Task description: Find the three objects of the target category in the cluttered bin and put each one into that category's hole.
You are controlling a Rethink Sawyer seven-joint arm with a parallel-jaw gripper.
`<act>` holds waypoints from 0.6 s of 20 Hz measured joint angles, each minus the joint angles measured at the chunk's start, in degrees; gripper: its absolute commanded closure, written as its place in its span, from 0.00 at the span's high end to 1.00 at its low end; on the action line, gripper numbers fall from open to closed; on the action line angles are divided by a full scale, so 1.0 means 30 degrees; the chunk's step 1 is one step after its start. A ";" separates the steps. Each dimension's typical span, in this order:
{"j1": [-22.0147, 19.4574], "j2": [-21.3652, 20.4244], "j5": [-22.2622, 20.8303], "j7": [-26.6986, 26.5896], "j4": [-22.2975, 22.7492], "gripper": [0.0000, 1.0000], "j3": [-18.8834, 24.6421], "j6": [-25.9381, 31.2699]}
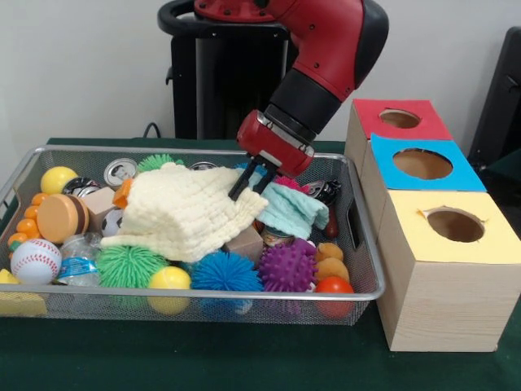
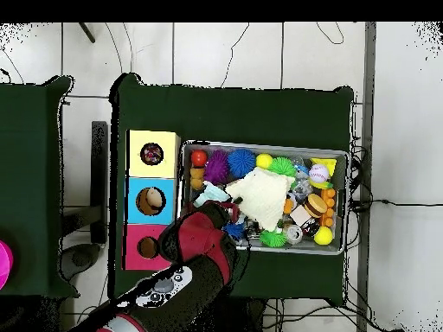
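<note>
The wire mesh bin is full of clutter. The large cream waffle cloth lies draped over the pile in the bin's middle; it also shows in the overhead view. The pale teal cloth lies just right of it. My gripper hangs low at the cream cloth's right edge, beside the teal cloth, with its two dark fingers apart. The yellow-topped hole is in the nearest box. In the overhead view something speckled shows inside that hole. The dotted cloth shows nowhere else.
Spiky rubber balls in green, blue and purple line the bin's front, with a baseball, cans and wooden blocks around. The blue-topped hole and the red-topped hole lie behind the yellow one.
</note>
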 measured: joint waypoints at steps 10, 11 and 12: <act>-0.0945 -0.0770 -0.0389 0.0000 0.0102 0.00 0.0828 0.0000; -0.1141 -0.0933 -0.0479 0.0000 0.0133 0.00 0.1018 0.0004; -0.1917 -0.1524 -0.0833 0.0000 0.0224 0.00 0.1721 0.0004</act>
